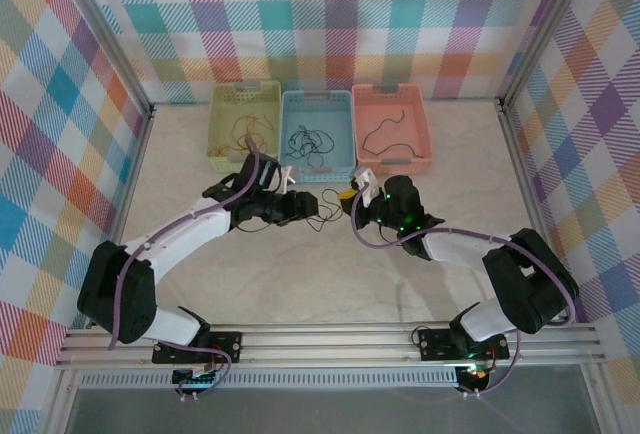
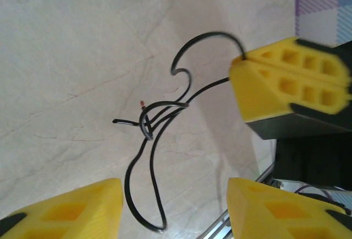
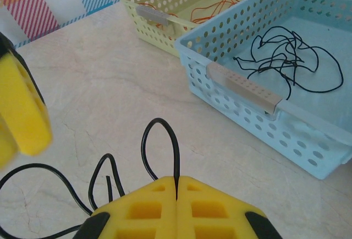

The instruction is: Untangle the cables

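Observation:
A tangle of thin black cables (image 2: pixel 154 119) hangs above the pale table between my two grippers (image 1: pixel 326 204). My right gripper (image 3: pixel 177 188) is shut on one black cable that loops up out of its yellow fingers (image 2: pixel 286 85). My left gripper (image 2: pixel 173 208) is open, with its yellow fingertips (image 2: pixel 66 208) either side of a loose loop of the cable in the air, not touching it. From above, the left gripper (image 1: pixel 303 204) and the right gripper (image 1: pixel 352 200) face each other just in front of the blue basket.
Three baskets stand in a row at the back. The yellow basket (image 1: pixel 222 124) holds orange cables (image 3: pixel 212 9), the blue basket (image 1: pixel 290 114) holds black cables (image 3: pixel 286 57), and the pink basket (image 1: pixel 424 124) holds a dark cable (image 1: pixel 385 132). An aluminium rail runs along the near edge.

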`<state>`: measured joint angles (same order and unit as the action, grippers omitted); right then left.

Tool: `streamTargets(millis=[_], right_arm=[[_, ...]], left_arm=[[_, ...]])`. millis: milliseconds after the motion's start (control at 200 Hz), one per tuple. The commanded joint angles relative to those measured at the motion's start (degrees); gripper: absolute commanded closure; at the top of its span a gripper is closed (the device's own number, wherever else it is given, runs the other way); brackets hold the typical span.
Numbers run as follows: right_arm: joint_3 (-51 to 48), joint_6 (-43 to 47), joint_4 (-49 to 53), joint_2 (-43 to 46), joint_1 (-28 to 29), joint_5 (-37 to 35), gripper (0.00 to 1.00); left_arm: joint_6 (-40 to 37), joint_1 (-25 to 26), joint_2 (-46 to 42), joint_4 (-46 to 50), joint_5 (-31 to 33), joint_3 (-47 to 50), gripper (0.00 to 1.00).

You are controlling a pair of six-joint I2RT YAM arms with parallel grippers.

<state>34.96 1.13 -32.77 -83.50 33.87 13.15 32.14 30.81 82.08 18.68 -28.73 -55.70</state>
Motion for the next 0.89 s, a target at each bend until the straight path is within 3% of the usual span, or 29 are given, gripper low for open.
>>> streamTargets(millis=[0,165,305,460,590,760,890], right_arm=[[-0.6,1.5,-2.9,1.5,0.5,1.4,1.0],[-0.5,1.6,-2.9,1.5,0.6,1.1,1.0],[-0.5,1.6,-2.9,1.6,0.6,1.0,1.0],[-0.7,1.6,-2.8,1.9,0.6,-0.3,1.0],[-0.8,1.0,-1.9,2.3,0.6,-5.2,1.0],[1.6,-4.3,3.2,1.6,0.6,-15.5,1.0],[5.5,-11.4,10.1,1.1,0.5,-15.8,1.0]], left_arm=[[0.3,1.1,1.8,-2.2,-0.2,1.8,0.53],[0.9,1.7,3.6,-4.6,0.3,3.8,0.57],[2.3,1.7,4.4,-6.6,1.4,5.2,0.69],[3.9,1.7,4.4,-8.6,4.4,6.7,1.0],[3.1,1.7,0.7,-4.6,11.7,7.5,1.0],[4.7,1.7,-11.4,-4.5,20.9,12.2,1.0],[4.8,1.7,-22.8,-7.6,27.0,16.3,1.0]])
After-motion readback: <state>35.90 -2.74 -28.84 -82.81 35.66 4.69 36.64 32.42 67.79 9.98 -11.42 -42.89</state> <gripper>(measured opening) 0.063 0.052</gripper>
